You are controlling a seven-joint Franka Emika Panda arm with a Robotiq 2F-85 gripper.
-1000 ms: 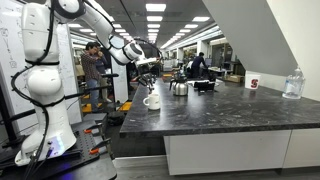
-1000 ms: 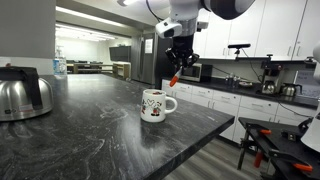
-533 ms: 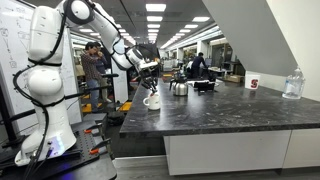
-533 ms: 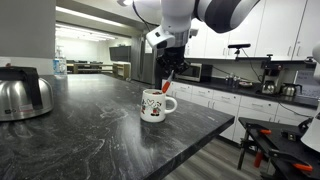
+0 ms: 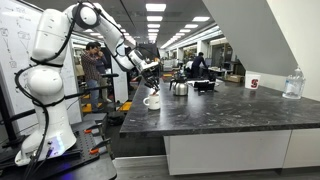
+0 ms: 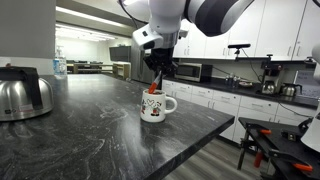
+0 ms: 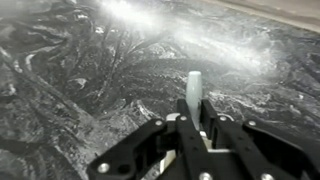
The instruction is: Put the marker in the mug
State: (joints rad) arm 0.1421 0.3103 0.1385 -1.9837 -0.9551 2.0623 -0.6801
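Observation:
The white mug [image 6: 154,106] stands near the counter's front corner, with a dark pattern on its side and its handle to the right; it also shows in an exterior view [image 5: 152,101]. My gripper [image 6: 157,72] hangs just above the mug, shut on the marker [image 6: 153,88], whose reddish lower end points down into the mug's opening. In the wrist view the marker [image 7: 194,90] is a whitish stick held between the fingers of my gripper [image 7: 194,128], over dark marbled counter. The mug shows partly in the wrist view, behind the fingers.
A shiny metal kettle [image 6: 22,94] stands on the dark counter [image 6: 90,130] at the far left, and also shows in an exterior view [image 5: 178,87]. A white cup with a red mark [image 5: 253,83] and a water bottle [image 5: 293,84] stand far along the counter.
My gripper has moved left and down with the marker, from beside and above the mug to right over its opening. The mug has not moved.

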